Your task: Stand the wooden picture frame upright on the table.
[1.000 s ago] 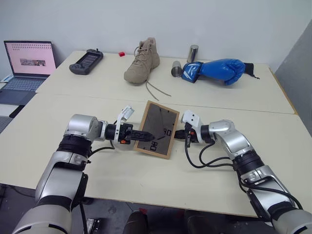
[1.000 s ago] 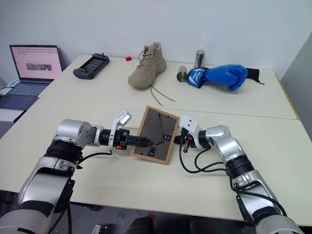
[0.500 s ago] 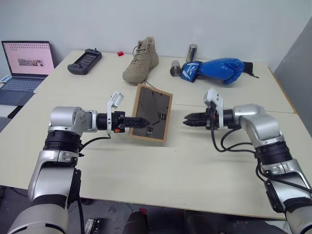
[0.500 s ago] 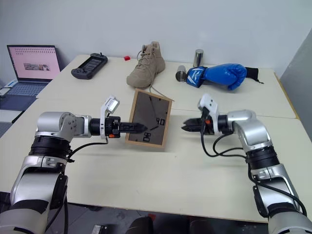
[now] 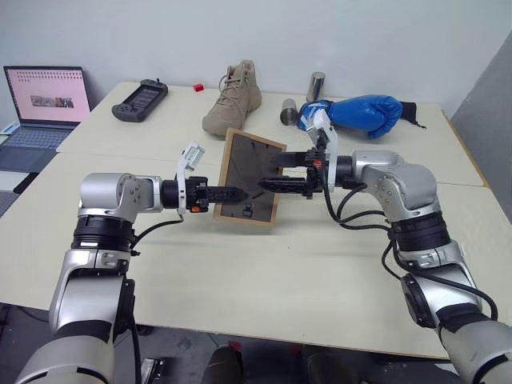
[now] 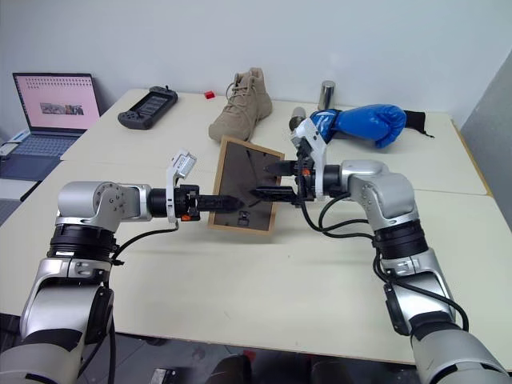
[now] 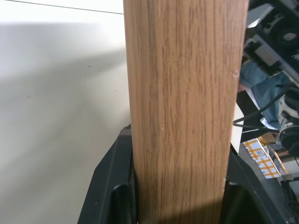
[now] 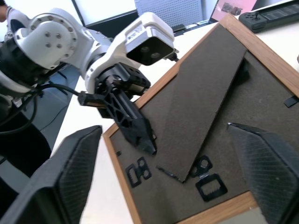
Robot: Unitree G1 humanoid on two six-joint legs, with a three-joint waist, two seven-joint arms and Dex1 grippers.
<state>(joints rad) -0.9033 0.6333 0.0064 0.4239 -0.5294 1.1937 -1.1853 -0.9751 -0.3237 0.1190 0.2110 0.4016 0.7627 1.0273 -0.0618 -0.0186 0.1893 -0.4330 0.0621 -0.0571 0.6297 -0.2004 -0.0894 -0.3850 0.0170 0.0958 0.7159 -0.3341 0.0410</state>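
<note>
The wooden picture frame [image 5: 250, 178] is held nearly upright near the middle of the table [image 5: 264, 280], dark backing board toward me, its lower edge clear of the tabletop. My left gripper [image 5: 232, 192] is shut on the frame's left edge, and the light-wood edge [image 7: 182, 107] sits between its black fingers [image 7: 110, 186]. My right gripper [image 5: 276, 173] is open and points left at the backing board, one finger high and one low. In the right wrist view its fingers [image 8: 65, 177] straddle the board's easel leg [image 8: 201, 107], which lies flat against the board.
Along the far side of the table are a tan boot [image 5: 233, 102], a blue boxing glove [image 5: 360, 114], two metal cans [image 5: 317, 86], a black handheld console [image 5: 141, 100] and a small red item [image 5: 198, 87]. A laptop [image 5: 44, 100] sits off to the left.
The right gripper has let go of the frame's right edge, opened wide, risen and swung left against the backing board. The left gripper has raised the frame from tilted to nearly upright.
</note>
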